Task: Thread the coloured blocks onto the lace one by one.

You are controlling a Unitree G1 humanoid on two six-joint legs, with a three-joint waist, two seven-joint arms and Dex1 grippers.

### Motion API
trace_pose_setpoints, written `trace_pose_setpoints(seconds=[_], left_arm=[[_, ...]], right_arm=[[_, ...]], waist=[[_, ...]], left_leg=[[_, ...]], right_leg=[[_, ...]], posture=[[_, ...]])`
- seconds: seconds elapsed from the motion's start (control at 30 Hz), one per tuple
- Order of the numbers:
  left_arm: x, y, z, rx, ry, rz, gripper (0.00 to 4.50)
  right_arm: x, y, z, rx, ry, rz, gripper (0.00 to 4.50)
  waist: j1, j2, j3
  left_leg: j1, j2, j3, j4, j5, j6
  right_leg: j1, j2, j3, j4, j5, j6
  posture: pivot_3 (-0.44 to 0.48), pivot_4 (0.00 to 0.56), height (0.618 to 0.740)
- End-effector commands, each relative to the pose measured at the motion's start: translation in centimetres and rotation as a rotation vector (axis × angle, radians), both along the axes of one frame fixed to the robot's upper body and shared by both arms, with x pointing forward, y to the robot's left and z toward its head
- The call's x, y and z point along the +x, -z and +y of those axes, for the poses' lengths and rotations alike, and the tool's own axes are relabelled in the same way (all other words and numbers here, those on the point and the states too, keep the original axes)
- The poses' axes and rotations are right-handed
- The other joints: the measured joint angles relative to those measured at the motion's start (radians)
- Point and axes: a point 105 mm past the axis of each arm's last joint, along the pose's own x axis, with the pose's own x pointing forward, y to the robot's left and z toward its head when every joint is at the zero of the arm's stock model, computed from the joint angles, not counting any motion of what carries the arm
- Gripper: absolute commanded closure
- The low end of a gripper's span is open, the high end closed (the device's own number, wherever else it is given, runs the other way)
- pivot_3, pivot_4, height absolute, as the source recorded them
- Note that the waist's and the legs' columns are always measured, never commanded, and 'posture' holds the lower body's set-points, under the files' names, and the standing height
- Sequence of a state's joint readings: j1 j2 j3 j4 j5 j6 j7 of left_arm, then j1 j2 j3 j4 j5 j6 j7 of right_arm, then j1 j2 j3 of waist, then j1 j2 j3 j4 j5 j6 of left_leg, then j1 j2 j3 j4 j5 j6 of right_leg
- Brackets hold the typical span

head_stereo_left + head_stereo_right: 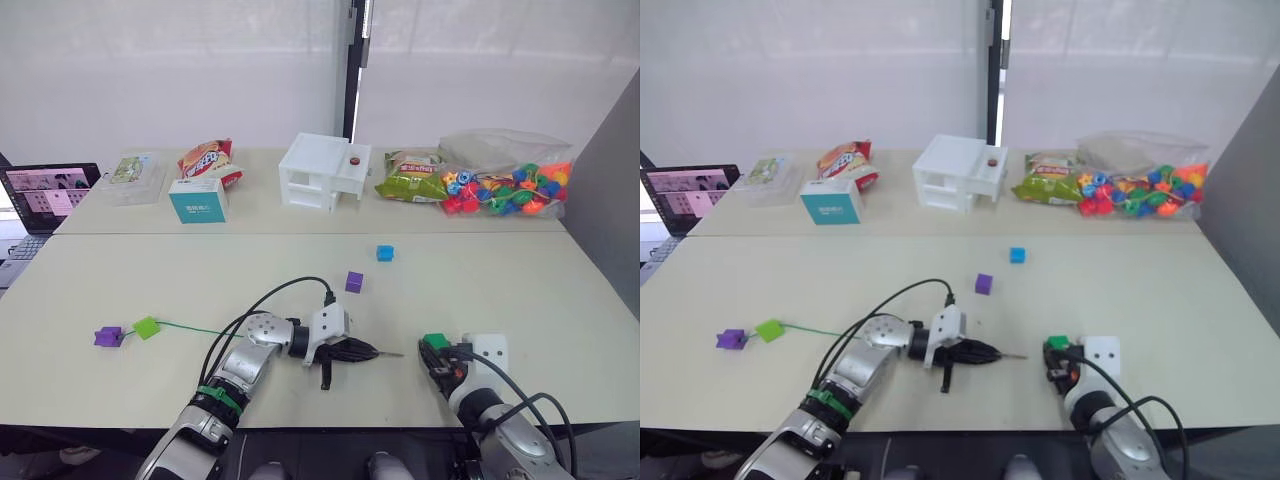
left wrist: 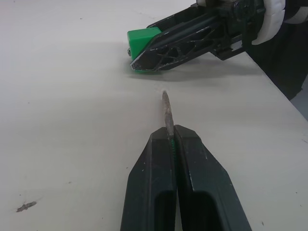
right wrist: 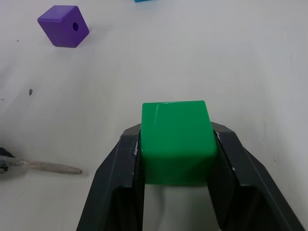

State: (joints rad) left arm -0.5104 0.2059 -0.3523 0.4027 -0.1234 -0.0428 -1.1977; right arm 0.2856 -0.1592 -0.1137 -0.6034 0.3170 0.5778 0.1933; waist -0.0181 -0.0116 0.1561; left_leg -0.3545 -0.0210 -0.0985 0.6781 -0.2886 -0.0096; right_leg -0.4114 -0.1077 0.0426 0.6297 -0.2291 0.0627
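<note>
While two cubes already sit on the lace (image 1: 185,327) at its far end, a purple block (image 1: 107,336) and a lime green block (image 1: 146,327) just beside it on the robot's left, the step in hand is the third threading. The left gripper (image 2: 172,137) has its fingers pressed together on the cord right behind the stiff greyish tip (image 2: 166,111), which sticks out forward, lying low over the table (image 1: 520,290) and aimed toward the other arm. The right gripper (image 3: 175,144) pinches the darker green block (image 3: 176,142) between its two fingers, near the table's front edge and a short way from the tip, not touching it.

Two loose cubes wait farther back on the table: a second purple block (image 1: 354,282), whose hole shows plainly in the right wrist view, and a blue block (image 1: 385,253) beyond it, well apart from both grippers.

No hole is visible on the faces of the green cube turned to the cameras, so its bore possibly runs toward the side facing the tip, though I cannot tell. The next move, as I judge it, calls for the right gripper to leave the green cube on the table and grip it again from another side, before lining the tip with that bore and closing the gap slowly, since a small offset would make the tip slide off the face or push the cube askew in the grip.
</note>
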Motion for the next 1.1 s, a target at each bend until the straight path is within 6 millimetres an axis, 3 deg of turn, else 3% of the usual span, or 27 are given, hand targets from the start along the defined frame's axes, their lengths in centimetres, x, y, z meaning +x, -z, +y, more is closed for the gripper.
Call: trace_pose_setpoints(seconds=[0.03,0.2,0.47,0.6,0.77,0.93,1.1], left_arm=[[0.0,0.2,0.0,0.010,0.004,0.000,4.50],[-0.2,0.5,0.2,0.016,0.007,0.002,4.50],[-0.4,0.6,-0.4,-0.008,-0.004,0.008,4.50],[-0.5,0.1,-0.8,-0.046,-0.016,0.028,4.50],[-0.7,-0.3,-1.1,-0.052,-0.015,0.024,4.50],[-0.5,-0.3,-1.2,-0.045,-0.018,0.013,4.50],[-0.6,0.0,-1.4,-0.020,-0.016,0.000,4.50]], right_arm=[[-0.2,-0.6,0.5,0.033,-0.020,-0.008,1.86],[-0.3,-3.1,0.5,0.063,-0.084,-0.070,0.17],[0.9,-9.2,-1.3,0.016,-0.185,-0.218,0.08],[2.2,-10.9,-1.7,-0.157,-0.433,-0.144,0.08],[0.6,-9.4,-1.8,-0.559,-0.803,0.046,0.08],[-0.7,-7.7,-2.2,-0.772,-1.055,0.183,0.08],[0.6,-7.1,-1.7,-0.967,-1.201,0.145,0.08]], waist=[[0.000,0.000,0.000],[0.000,0.000,0.000],[0.002,0.000,0.000],[0.004,0.000,0.000],[0.009,0.000,0.000],[0.006,0.000,0.001],[0.006,-0.001,0.001]], left_leg=[[0.001,0.000,0.000,0.000,0.000,0.000],[0.002,0.000,-0.001,0.000,0.000,0.000],[0.002,0.000,-0.002,0.000,0.000,0.000],[0.002,0.000,-0.001,0.000,-0.001,0.001],[0.001,-0.001,-0.002,0.000,-0.003,0.005],[0.001,-0.001,-0.001,0.001,-0.004,0.006],[0.000,0.000,0.001,0.001,-0.003,0.005]], right_leg=[[0.001,0.000,0.000,0.000,0.000,0.000],[0.003,0.000,0.000,-0.002,-0.001,0.001],[0.005,0.000,-0.001,-0.002,-0.001,0.001],[0.007,0.000,0.000,-0.006,-0.002,0.002],[0.008,0.000,-0.001,-0.006,-0.003,0.003],[0.008,-0.001,-0.001,-0.008,-0.003,0.004],[0.009,0.000,-0.001,-0.014,-0.003,0.004]], posture=[[0.000,0.150,0.740],[0.000,0.150,0.740],[0.000,0.150,0.740],[0.000,0.150,0.740],[0.000,0.150,0.740],[0.000,0.150,0.740],[0.000,0.150,0.740]])
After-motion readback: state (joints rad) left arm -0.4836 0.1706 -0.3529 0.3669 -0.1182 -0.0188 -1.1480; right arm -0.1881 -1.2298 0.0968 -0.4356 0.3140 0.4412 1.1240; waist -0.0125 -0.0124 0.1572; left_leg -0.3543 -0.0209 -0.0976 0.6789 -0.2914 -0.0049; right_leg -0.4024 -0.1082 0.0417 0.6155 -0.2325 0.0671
